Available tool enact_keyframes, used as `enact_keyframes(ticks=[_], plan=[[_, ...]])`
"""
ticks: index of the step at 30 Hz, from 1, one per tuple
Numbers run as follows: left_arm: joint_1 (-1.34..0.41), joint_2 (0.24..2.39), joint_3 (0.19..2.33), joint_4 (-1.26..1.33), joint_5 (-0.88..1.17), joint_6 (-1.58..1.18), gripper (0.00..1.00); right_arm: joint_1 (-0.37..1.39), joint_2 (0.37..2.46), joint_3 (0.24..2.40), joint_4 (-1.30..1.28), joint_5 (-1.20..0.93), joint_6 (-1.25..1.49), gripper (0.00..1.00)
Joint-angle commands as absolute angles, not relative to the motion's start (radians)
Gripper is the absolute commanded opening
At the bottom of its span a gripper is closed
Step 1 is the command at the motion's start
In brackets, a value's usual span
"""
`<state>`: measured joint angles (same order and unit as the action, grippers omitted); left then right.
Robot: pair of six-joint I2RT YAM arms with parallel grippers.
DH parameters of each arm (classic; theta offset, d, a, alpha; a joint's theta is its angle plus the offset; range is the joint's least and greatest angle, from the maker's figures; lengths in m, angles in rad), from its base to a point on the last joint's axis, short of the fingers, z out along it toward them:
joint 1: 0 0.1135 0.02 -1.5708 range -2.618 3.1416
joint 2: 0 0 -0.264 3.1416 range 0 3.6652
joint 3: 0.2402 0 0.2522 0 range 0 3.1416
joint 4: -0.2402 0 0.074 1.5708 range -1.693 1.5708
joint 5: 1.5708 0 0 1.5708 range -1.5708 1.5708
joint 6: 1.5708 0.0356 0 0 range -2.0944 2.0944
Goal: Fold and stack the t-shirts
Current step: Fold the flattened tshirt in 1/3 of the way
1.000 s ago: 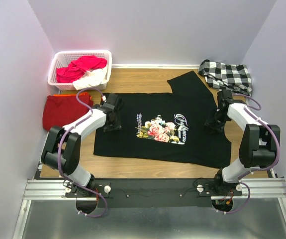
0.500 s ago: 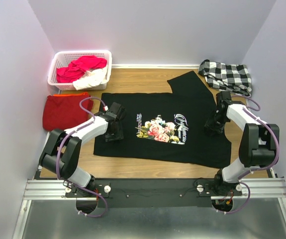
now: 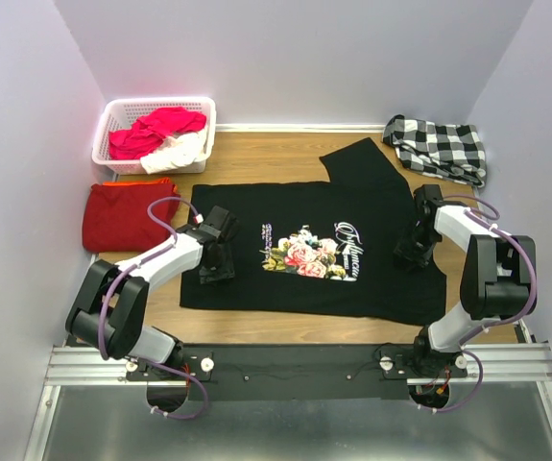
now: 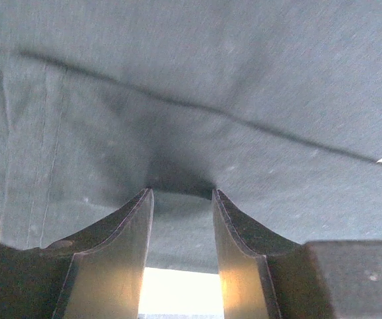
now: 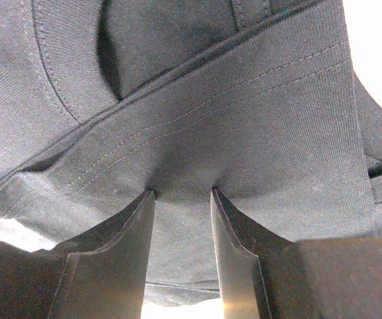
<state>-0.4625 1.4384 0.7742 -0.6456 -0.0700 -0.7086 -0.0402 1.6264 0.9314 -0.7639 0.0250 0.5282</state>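
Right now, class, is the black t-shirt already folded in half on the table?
No, the black t-shirt lies spread flat, floral print up, with one sleeve sticking out toward the back wall.

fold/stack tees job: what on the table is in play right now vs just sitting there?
In play:
black floral t-shirt, spread flat
dark-red t-shirt, folded at left
left gripper and right gripper, each pressing on black cloth

Lying about:
white basket of pink and white clothes
checkered cloth, far right corner
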Motion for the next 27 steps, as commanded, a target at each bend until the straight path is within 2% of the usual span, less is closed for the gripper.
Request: enact_keyframes(ticks=[1, 20, 27], plan=[[-0.474, 1.399, 0.749, -0.753, -0.048, -0.741, 0.5, -0.035, 1.657, 0.89, -0.862, 0.107, 0.551, 0.48], [-0.558, 1.321, 0.667, -0.769, 0.044, -0.811, 0.5, -0.035, 1.621, 0.949, -0.988, 0.126, 0.572, 0.48], [-0.571, 1.304, 0.73, -0.828, 0.008, -0.834, 0.5, -0.035, 1.631, 1.005, -0.992, 0.129, 0.568, 0.48]])
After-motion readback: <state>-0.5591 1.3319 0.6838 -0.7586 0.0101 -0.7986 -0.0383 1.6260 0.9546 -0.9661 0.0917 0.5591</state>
